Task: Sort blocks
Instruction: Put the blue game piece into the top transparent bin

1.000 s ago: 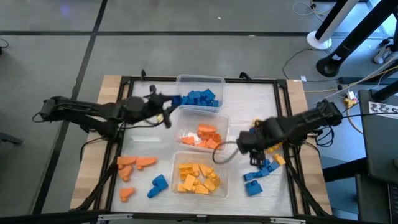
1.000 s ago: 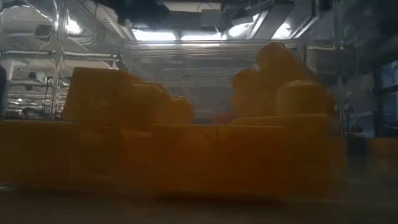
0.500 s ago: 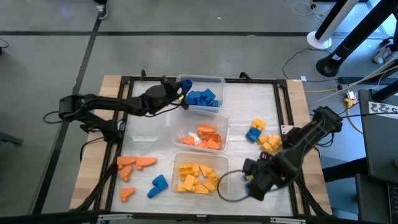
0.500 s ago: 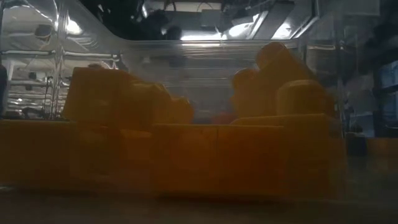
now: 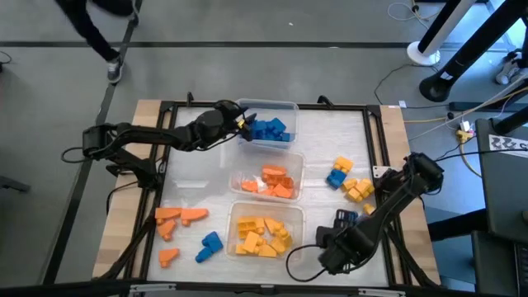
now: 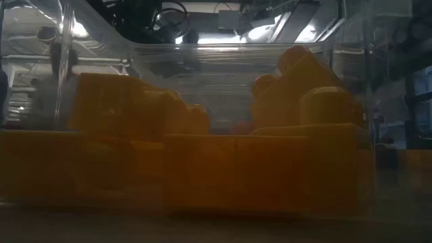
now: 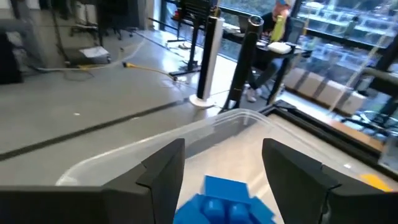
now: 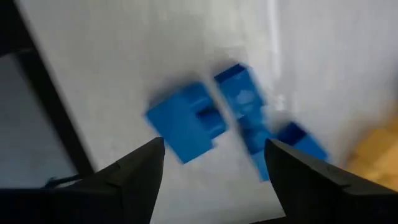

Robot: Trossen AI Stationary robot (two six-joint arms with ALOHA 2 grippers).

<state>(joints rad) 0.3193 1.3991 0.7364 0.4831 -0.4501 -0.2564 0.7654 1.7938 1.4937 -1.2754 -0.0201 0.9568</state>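
Observation:
Three clear tubs stand in a row down the table's middle. The far tub holds blue blocks, the middle one orange blocks, the near one yellow blocks. My left gripper is open at the far tub's left end, with a blue block just below its fingers and untouched. At the near right my right gripper points down, open, over loose blue blocks that lie on the table. One more blue block lies beside the arm.
Loose orange blocks and a blue block lie at the near left. Blue and yellow blocks lie at the right. A black frame rims the white mat. A person walks past the table's far left.
My left gripper has gone from above the far tub's near left corner toward the far edge and down to the far tub's left end. My right gripper has swung from the right-middle toward the near edge and sunk over the loose blue blocks there.

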